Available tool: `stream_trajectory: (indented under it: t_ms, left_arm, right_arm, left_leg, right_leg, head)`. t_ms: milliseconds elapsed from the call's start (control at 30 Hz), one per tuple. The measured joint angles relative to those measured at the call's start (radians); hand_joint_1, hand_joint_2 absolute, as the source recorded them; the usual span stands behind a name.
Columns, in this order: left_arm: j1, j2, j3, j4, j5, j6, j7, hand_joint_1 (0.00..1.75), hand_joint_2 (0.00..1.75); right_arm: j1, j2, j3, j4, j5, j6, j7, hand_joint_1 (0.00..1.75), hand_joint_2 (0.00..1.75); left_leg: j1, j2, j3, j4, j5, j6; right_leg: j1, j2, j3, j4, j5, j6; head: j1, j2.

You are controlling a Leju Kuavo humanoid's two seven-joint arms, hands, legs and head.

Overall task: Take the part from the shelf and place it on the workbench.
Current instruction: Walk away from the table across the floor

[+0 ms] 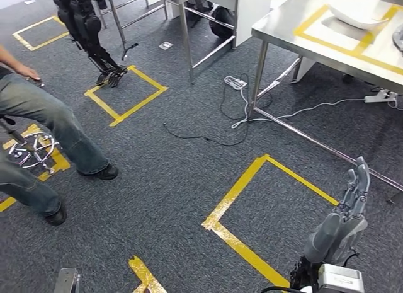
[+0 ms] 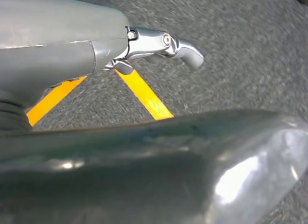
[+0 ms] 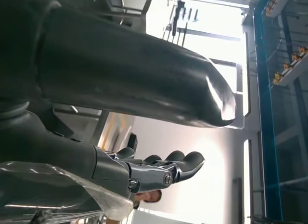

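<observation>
A: From up high we see a grey carpet floor (image 1: 171, 179) with yellow tape squares (image 1: 266, 205) stuck on it. What is on the far right?

B: We see a shiny metal workbench (image 1: 285, 28) with yellow tape on top too. A white curved thing (image 1: 356, 16) lies on it near the back. We cannot tell if that is the part.

A: White cables and a power strip (image 1: 236, 82) lie on the floor by the bench legs. A person's legs in jeans (image 1: 56, 129) are on the left, and a dark robot (image 1: 85, 22) stands far back.

B: Our right hand (image 1: 349, 208) comes up at the bottom right. Its fingers are straight and close together, and it holds nothing.

A: Now the left wrist camera. We see our left hand (image 2: 109, 46) over the grey carpet and yellow tape (image 2: 145, 94).

B: One silver finger (image 2: 171, 43) sticks out with nothing in it. We cannot tell how the other fingers lie.

A: The right wrist camera looks up into the room. We see a bright light, a blue frame (image 3: 268, 113) and metal racks.

B: The fat thumb (image 3: 145, 79) is apart from the dark fingers (image 3: 174, 166), which lie side by side. Nothing is between them.
</observation>
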Motion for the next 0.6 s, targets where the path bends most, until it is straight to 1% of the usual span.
stream_trajectory:
  t_ms: [33,67,100,133,167,200,233,267,300,333,367,400,433,467,500,533,567,600]
  left_arm:
    - [0.000,0.000,0.000,0.000,0.000,0.000,0.000,0.00,0.00]
    - [0.001,0.000,0.000,0.000,0.000,0.000,0.000,0.00,0.00]
    - [0.002,0.000,0.000,0.000,0.000,0.000,0.000,0.00,0.00]
    - [0.003,0.001,0.001,0.000,0.000,0.000,0.000,0.00,0.00]
    - [0.003,0.002,0.001,0.000,0.000,0.000,0.000,0.00,0.00]
    - [0.001,0.002,0.001,0.000,0.000,0.000,0.000,0.00,0.00]
    - [0.000,0.002,0.001,0.000,0.000,0.000,0.000,0.00,0.00]
    - [-0.001,0.002,0.001,0.000,0.000,0.000,0.000,0.00,0.00]
    - [0.000,0.002,0.001,0.000,0.000,0.000,-0.001,0.00,0.00]
    - [0.002,0.003,0.001,0.000,0.000,0.000,-0.001,0.00,0.00]
    - [0.004,0.003,0.002,0.000,0.000,0.000,-0.001,0.00,0.00]
    - [0.004,0.003,0.002,0.000,0.000,0.000,-0.001,0.00,0.00]
    - [0.004,0.003,0.002,0.000,0.000,0.000,-0.001,0.00,0.00]
    - [0.002,0.002,0.002,0.000,0.000,0.000,-0.001,0.00,0.00]
    - [0.001,0.002,0.002,0.000,0.000,0.000,-0.001,0.00,0.00]
    - [0.001,0.003,0.003,0.000,0.000,0.000,-0.001,0.00,0.00]
    - [0.001,0.003,0.003,0.000,0.000,0.000,-0.001,0.00,0.00]
    - [0.003,0.003,0.003,0.000,0.000,0.000,-0.001,0.00,0.00]
  right_arm:
    - [0.000,0.000,0.000,0.000,0.000,0.000,0.000,0.00,0.00]
    - [0.000,0.000,0.000,0.000,0.000,0.000,0.001,0.00,0.00]
    - [0.000,0.000,0.000,0.000,0.000,0.000,0.001,0.00,0.00]
    - [0.000,0.000,0.000,0.000,0.000,0.000,0.001,0.00,0.00]
    - [-0.001,0.000,0.000,0.000,0.000,0.000,0.001,0.00,0.00]
    - [-0.002,0.000,0.000,0.000,0.000,0.000,0.001,0.00,0.00]
    - [-0.003,0.000,0.000,0.000,0.000,0.000,0.001,0.00,0.00]
    - [-0.003,0.000,0.000,0.000,0.000,0.001,0.001,0.00,0.00]
    - [-0.004,0.000,0.000,0.000,0.000,0.001,0.001,0.00,0.00]
    - [-0.005,0.000,0.000,0.000,0.000,0.001,0.001,0.00,0.00]
    - [-0.006,0.000,0.001,0.000,0.000,0.001,0.001,0.00,0.00]
    - [-0.006,-0.001,0.001,0.000,0.000,0.001,0.001,0.00,0.00]
    - [-0.006,-0.001,0.001,0.000,0.000,0.001,0.002,0.00,0.00]
    - [-0.005,-0.001,0.001,0.000,0.000,0.001,0.002,0.00,0.00]
    - [-0.003,-0.001,0.001,0.000,0.000,0.001,0.002,0.00,0.00]
    - [-0.002,-0.002,0.001,0.000,0.000,0.001,0.002,0.00,0.00]
    - [0.000,-0.002,0.001,0.001,0.000,0.001,0.002,0.00,0.00]
    - [0.000,-0.003,0.001,0.001,0.000,0.000,0.002,0.00,0.00]
  left_leg:
    - [0.003,0.006,-0.019,0.052,-0.019,-0.003]
    - [0.005,0.008,-0.020,0.069,-0.019,-0.005]
    - [0.007,0.011,-0.002,0.047,-0.001,-0.006]
    - [0.008,0.018,0.033,-0.010,0.028,-0.005]
    - [0.007,0.040,0.076,-0.085,0.055,-0.004]
    - [0.004,0.062,0.110,-0.151,0.073,0.000]
    - [0.000,0.080,0.132,-0.195,0.082,0.004]
    - [-0.005,0.091,0.139,-0.216,0.082,0.009]
    - [-0.008,0.084,0.135,-0.219,0.083,0.016]
    - [-0.008,0.074,0.132,-0.221,0.086,0.024]
    - [-0.007,0.065,0.131,-0.224,0.090,0.031]
    - [-0.006,0.055,0.129,-0.228,0.094,0.039]
    - [-0.005,0.045,0.129,-0.231,0.099,0.046]
    - [-0.007,0.036,0.125,-0.231,0.102,0.051]
    - [-0.010,0.024,0.122,-0.230,0.104,0.055]
    - [-0.014,0.011,0.119,-0.230,0.106,0.059]
    - [-0.017,-0.003,0.118,-0.230,0.108,0.061]
    - [-0.020,-0.017,0.117,-0.230,0.109,0.062]
  right_leg:
    - [0.001,-0.015,-0.001,0.000,0.000,0.000]
    - [0.001,-0.030,-0.002,0.000,0.000,0.000]
    - [0.000,-0.044,-0.001,0.000,0.000,0.000]
    - [0.000,-0.056,0.000,0.000,0.000,0.001]
    - [0.001,-0.068,0.001,0.000,0.000,0.004]
    - [0.003,-0.078,0.002,0.001,-0.001,0.008]
    - [0.006,-0.087,0.002,0.001,-0.002,0.014]
    - [0.009,-0.097,0.002,0.000,-0.001,0.020]
    - [0.011,-0.106,0.002,-0.001,0.000,0.027]
    - [0.009,-0.110,0.003,-0.003,0.000,0.034]
    - [0.007,-0.097,0.000,0.000,-0.007,0.039]
    - [0.005,-0.073,-0.009,0.019,-0.024,0.043]
    - [0.004,-0.042,-0.027,0.059,-0.051,0.045]
    - [0.004,-0.013,-0.055,0.120,-0.085,0.044]
    - [0.005,0.003,-0.089,0.193,-0.118,0.042]
    - [0.007,0.008,-0.119,0.254,-0.137,0.040]
    - [0.010,0.011,-0.136,0.285,-0.138,0.036]
    - [0.013,0.013,-0.135,0.278,-0.120,0.031]
  head:
    - [0.000,0.000]
    - [0.000,0.000]
    - [0.000,0.000]
    - [0.000,0.000]
    - [0.000,0.000]
    - [-0.001,0.000]
    - [0.000,0.000]
    - [0.000,0.000]
    - [0.000,0.000]
    - [0.000,0.000]
    - [0.001,0.000]
    - [0.003,0.000]
    - [0.005,0.000]
    - [0.007,0.000]
    - [0.008,0.000]
    - [0.009,0.000]
    - [0.009,0.000]
    - [0.009,0.000]
